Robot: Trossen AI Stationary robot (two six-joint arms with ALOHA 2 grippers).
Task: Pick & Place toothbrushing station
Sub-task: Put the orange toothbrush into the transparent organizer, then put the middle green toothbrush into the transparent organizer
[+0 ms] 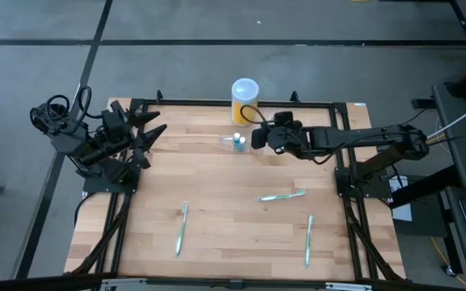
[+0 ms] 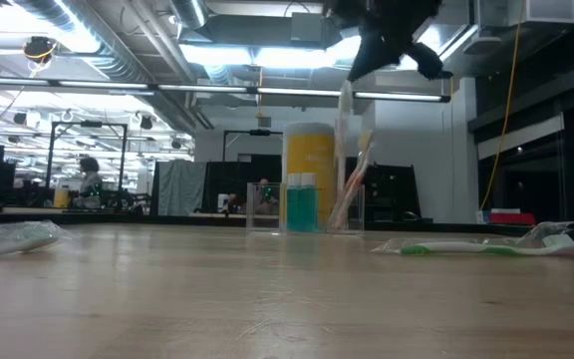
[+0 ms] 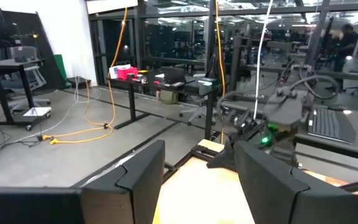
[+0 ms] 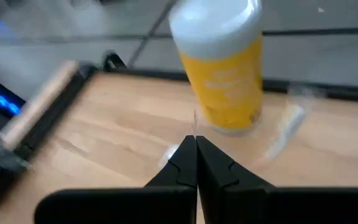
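The toothbrushing station (image 1: 231, 143) is a small clear holder at the table's far middle, standing in front of the yellow white-lidded container (image 1: 244, 101). In the low view the station (image 2: 267, 209) holds teal bottles (image 2: 302, 206) and a leaning toothbrush (image 2: 359, 175). My right gripper (image 1: 256, 137) hovers just above the station's right end, shut on a clear-wrapped toothbrush (image 2: 345, 130) that hangs into it. My left gripper (image 1: 154, 129) waits raised at the far left, open and holding nothing. My right gripper pinches the top of the clear wrapper (image 4: 194, 124) between its two fingertips; only a thin edge sticks out past them. The fingers slant down from the table's right side. The wrapped toothbrush hangs upright below them, its lower end (image 2: 343, 214) inside the station.
Three wrapped green-and-white toothbrushes lie on the near half of the table: one at the left (image 1: 181, 228), one in the middle (image 1: 281, 196), one at the right (image 1: 309, 239). The black frame rail (image 1: 217, 103) runs along the far edge behind the container.
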